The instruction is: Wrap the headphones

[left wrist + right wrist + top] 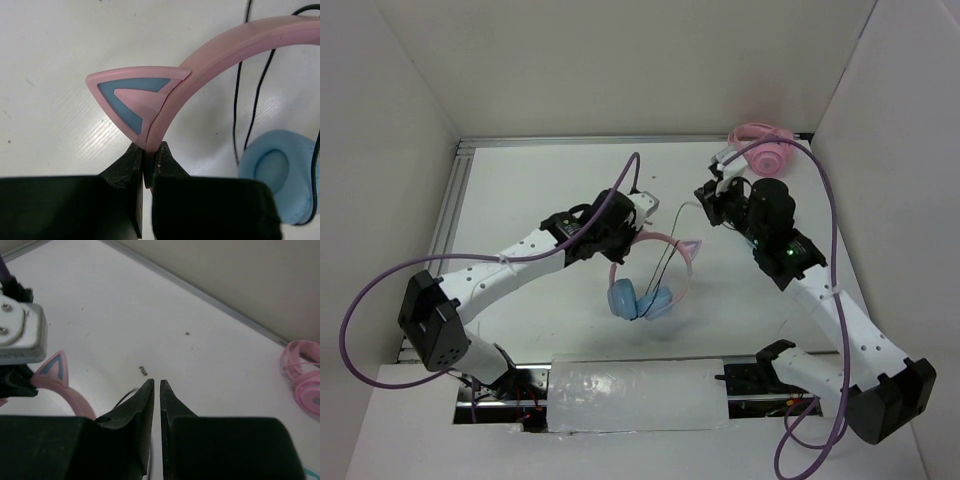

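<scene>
The left pincer (148,156) is clamped shut on the pink cat-eared headband, just below one ear (132,97). The headphones with light blue round ear cups (623,298) hang over mid-desk, slightly right of that arm, band toward the far side and cups nearer. The left pincer holds them up above the white desk (540,190). Their thin black cable (235,125) trails up and right into the right pincer (156,385), whose fingers are pressed to a bare slit on it. An all-pink pair of headphones (765,150) lies in the far right corner.
</scene>
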`<state>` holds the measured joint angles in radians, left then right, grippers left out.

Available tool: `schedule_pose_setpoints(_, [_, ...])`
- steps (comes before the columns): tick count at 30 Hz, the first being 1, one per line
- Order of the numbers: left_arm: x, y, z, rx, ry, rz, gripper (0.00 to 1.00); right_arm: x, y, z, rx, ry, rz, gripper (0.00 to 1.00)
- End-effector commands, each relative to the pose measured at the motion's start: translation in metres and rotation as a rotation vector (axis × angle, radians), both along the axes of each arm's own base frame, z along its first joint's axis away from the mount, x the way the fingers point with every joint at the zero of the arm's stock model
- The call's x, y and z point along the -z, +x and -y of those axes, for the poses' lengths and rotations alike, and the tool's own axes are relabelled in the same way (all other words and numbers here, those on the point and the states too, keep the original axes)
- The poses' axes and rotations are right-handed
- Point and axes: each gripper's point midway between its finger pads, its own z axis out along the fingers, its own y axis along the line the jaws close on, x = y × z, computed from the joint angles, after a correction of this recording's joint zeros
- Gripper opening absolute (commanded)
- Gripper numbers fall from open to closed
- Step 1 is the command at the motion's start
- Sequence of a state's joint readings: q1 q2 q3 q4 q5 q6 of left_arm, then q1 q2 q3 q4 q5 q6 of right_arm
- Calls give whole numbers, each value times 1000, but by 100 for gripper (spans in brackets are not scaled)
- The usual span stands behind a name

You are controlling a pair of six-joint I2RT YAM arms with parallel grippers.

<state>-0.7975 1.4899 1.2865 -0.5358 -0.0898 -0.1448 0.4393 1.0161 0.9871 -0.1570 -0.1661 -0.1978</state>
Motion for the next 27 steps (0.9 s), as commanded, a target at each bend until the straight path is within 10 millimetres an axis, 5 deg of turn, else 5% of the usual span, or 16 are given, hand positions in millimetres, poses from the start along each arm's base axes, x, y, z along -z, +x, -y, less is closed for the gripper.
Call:
schedule_pose_setpoints(1, [-21,4,-3,-77,-20,18,0,-63,8,26,153,118,211,17])
schedule_pose_setpoints(7, [-26,16,-20,-262,22,13,0,-61,-12,22,111,159,161,0])
schedule_pose_setpoints(11, [-30,18,-21,-268,31,12,0,-61,-27,13,47,179,151,0])
schedule_pose_setpoints(14, [-33,14,-16,-248,-1,3,0,-56,-28,19,97,201,106,16])
schedule_pose_setpoints(19, [-62,16,-7,-228,-126,24,0,-12,-29,38,252,322,-12,47])
schedule_pose_setpoints(20, [-69,19,-9,-243,-152,25,0,-13,-31,49,310,363,1,66])
schedule_pose_setpoints(23, [-93,19,-8,-211,-229,48,0,11,-42,61,410,517,-111,99])
schedule_pose_setpoints(27, [-107,14,-9,-183,-269,71,0,66,-52,83,637,629,-332,100])
